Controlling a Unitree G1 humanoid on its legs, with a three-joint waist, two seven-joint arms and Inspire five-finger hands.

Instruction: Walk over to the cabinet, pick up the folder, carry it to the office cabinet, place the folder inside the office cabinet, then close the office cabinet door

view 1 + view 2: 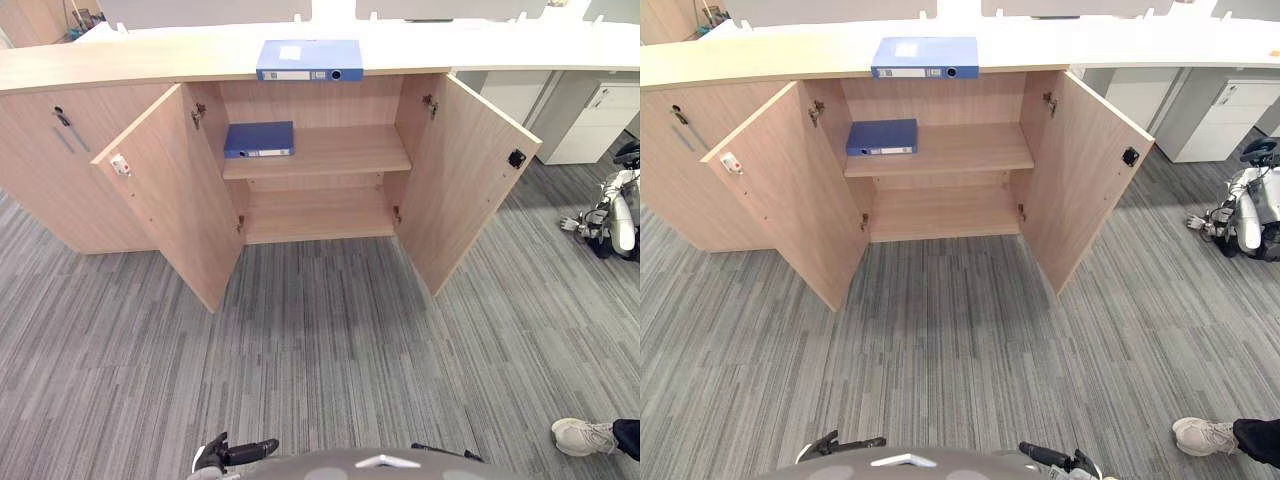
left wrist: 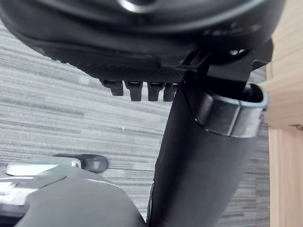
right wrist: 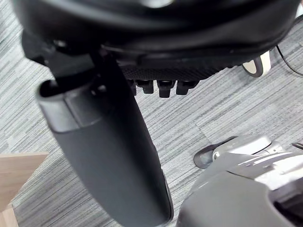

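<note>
Left hand [image 2: 137, 71] hangs slack and empty, fingers loose, and the right hand [image 3: 161, 71] is the same, both low over the carpet [image 1: 320, 340]. Well ahead the cabinet [image 1: 465, 170] stands with both doors swung wide. The folder [image 1: 309, 60] lies flat on its top at the front edge, spine facing out. A second folder [image 1: 259, 139] sits on the upper shelf [image 1: 345, 150]. The top one looks like a stiff board binder, smooth and probably slick, weighty if filled. I'd clamp it across the spine, or take both short ends.
</note>
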